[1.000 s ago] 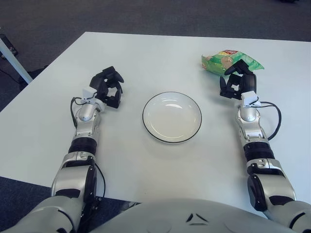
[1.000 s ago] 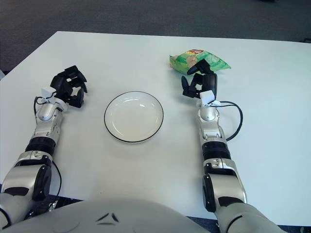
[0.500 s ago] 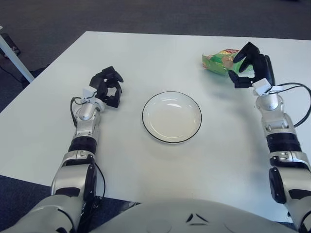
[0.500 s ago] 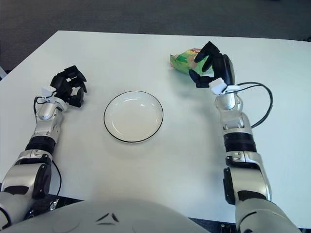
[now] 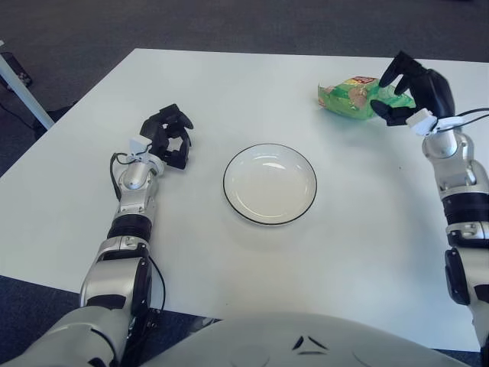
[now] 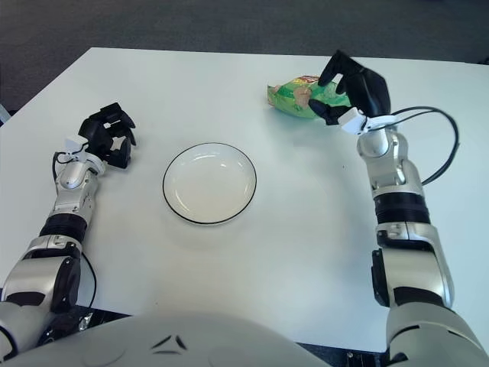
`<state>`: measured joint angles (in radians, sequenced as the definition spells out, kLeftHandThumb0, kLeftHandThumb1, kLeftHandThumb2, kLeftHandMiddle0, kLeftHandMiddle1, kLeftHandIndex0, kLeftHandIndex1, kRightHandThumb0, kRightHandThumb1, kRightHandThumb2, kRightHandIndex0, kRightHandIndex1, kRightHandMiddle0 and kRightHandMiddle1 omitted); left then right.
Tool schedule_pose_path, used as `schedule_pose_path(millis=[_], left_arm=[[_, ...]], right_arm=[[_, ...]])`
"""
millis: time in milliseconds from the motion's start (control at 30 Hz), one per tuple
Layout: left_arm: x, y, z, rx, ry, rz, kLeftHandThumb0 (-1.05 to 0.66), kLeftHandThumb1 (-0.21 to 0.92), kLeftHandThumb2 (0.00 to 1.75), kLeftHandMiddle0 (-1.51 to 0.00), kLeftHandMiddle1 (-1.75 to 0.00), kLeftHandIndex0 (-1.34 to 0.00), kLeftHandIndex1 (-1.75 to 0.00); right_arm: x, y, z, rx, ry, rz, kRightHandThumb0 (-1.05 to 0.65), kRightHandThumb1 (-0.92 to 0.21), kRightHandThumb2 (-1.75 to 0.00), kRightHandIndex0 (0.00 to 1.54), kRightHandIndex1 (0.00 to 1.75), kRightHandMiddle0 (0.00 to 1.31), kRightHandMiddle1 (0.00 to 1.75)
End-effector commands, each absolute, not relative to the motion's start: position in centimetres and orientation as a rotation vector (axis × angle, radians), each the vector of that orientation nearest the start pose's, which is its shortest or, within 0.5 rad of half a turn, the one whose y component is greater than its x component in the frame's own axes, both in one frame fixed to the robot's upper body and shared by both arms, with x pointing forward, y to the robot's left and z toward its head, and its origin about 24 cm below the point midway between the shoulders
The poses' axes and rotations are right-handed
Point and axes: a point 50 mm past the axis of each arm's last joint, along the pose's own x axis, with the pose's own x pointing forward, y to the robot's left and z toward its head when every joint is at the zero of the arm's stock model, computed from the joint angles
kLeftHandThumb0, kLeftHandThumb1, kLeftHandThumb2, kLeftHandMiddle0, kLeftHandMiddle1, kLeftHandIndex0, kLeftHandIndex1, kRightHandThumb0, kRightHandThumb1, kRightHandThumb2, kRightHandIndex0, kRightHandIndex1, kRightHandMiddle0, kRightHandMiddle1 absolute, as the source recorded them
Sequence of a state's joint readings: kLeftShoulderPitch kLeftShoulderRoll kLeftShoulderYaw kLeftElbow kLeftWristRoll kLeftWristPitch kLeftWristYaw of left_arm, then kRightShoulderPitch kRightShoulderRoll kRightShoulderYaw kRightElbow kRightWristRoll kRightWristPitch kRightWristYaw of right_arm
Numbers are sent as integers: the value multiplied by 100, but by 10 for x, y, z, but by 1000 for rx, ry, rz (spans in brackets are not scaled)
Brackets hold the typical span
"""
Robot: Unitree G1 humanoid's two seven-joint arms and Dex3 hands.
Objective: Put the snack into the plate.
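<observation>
The right hand's [image 5: 412,92] black fingers [image 5: 391,70] are curved and spread apart, arched over the right end of the snack [image 5: 353,98]. One fingertip shows above the bag's top edge and another shows at its near side; whether they actually press on the wrapper cannot be told, and the bag lies flat on the table [image 5: 229,84], not lifted. The snack is a crinkled green foil bag with a red and yellow print at its top, puffy in the middle and flattened at its sealed ends. It lies at the far right of the table, well apart from the plate [image 5: 270,183].

The plate is round, glossy white with a thin dark rim, shallow, and bare inside. It sits in the middle of the table, between the two arms.

The left hand [image 5: 168,136] shows left of the plate, its black fingers curled in loosely and holding nothing.

Both forearms are silver metal with black joint rings. The table is smooth matte white, with dark carpet [image 5: 229,23] beyond its far edge.
</observation>
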<state>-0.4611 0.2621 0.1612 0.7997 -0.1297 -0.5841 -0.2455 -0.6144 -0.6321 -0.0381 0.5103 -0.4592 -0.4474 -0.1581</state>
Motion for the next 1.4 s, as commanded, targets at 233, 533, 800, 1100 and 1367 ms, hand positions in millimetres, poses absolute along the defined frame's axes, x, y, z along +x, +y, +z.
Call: schedule_pose_path(millis=[233, 533, 800, 1100, 1367], left_arm=[[285, 215, -7, 82, -12, -75, -2, -18, 175, -96, -175, -93, -140], [284, 219, -5, 90, -23, -73, -2, -17, 175, -96, -175, -93, -140], [284, 213, -4, 86, -26, -87, -1, -12, 175, -92, -175, -82, -157], [284, 214, -4, 69, -28, -84, -1, -8, 175, -89, -175, -74, -168], [284, 217, -3, 99, -23, -71, -1, -13, 175, -92, -175, -83, -155]], right_arm=[[340, -256, 218, -1106, -655, -158, -82, -89, -51, 15, 146, 6, 154], [350, -266, 234, -1266, -584, -89, -96, -92, -46, 1, 68, 0, 100], [357, -269, 244, -1449, -476, 55, -104, -92, -49, 0, 6, 0, 35], [369, -256, 247, -1494, -455, 130, -105, -92, -40, 0, 0, 0, 2], [390, -247, 241, -1498, -372, 151, -105, -92, -39, 0, 0, 0, 0]])
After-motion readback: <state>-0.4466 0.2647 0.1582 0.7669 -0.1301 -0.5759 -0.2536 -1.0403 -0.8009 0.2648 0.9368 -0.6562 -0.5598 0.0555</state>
